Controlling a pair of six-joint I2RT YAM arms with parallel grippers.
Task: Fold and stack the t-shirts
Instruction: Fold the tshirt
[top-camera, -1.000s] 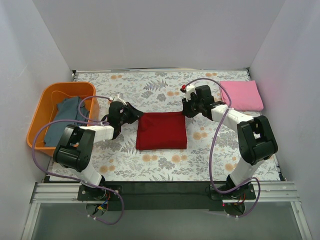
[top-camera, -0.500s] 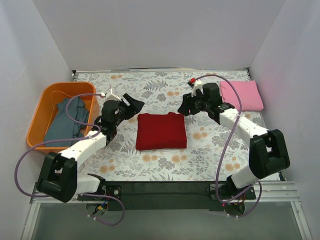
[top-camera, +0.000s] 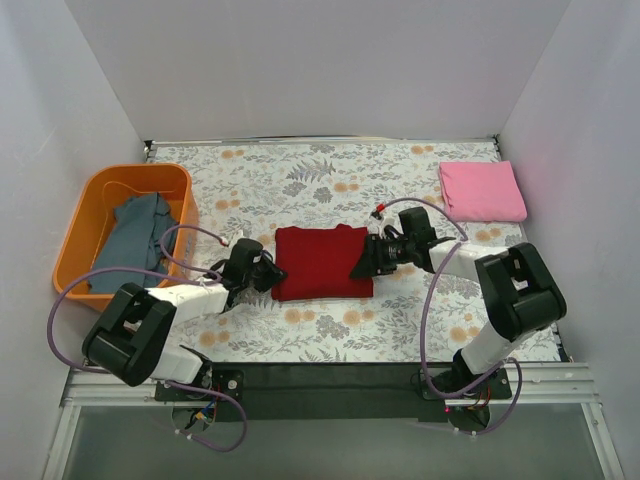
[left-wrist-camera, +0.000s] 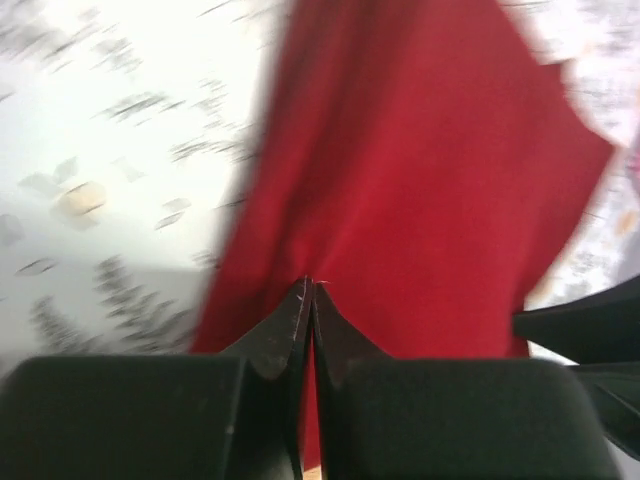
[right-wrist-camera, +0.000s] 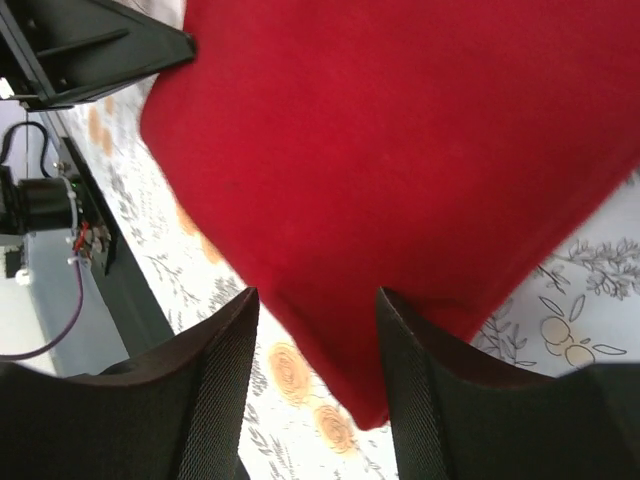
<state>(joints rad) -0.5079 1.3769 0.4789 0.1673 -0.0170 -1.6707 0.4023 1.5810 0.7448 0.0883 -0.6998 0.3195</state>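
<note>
- Dark red t-shirt (top-camera: 322, 262) lies folded into a flat rectangle on the floral tablecloth (top-camera: 300, 180), directly between the two grippers. Judging by its neat shape, its folding looks done or nearly done.
- The pink t-shirt (top-camera: 482, 191) is also folded. It lies beyond the right gripper on that gripper's outer side, well apart from it, and nothing is stacked on it.
- The grey-blue t-shirt (top-camera: 132, 238) is crumpled and unfolded in the orange basket (top-camera: 140, 169), out past the left gripper and well apart from it.
- Overall, two shirts appear to be folded. One has yet to be taken out and folded, and no stack has been made.
- The left gripper (top-camera: 270, 274) sits at the red shirt's left edge, near its front corner. Its wrist view shows the jaws pressed together, with their tips right at the cloth. Whether a layer of cloth is pinched between them cannot be told.
- The right gripper (top-camera: 362, 264) sits at the opposite, right edge. Its jaws stand apart, and a corner of the red cloth shows in the gap between them, unclamped. Whether the cloth touches the pads cannot be told.
</note>
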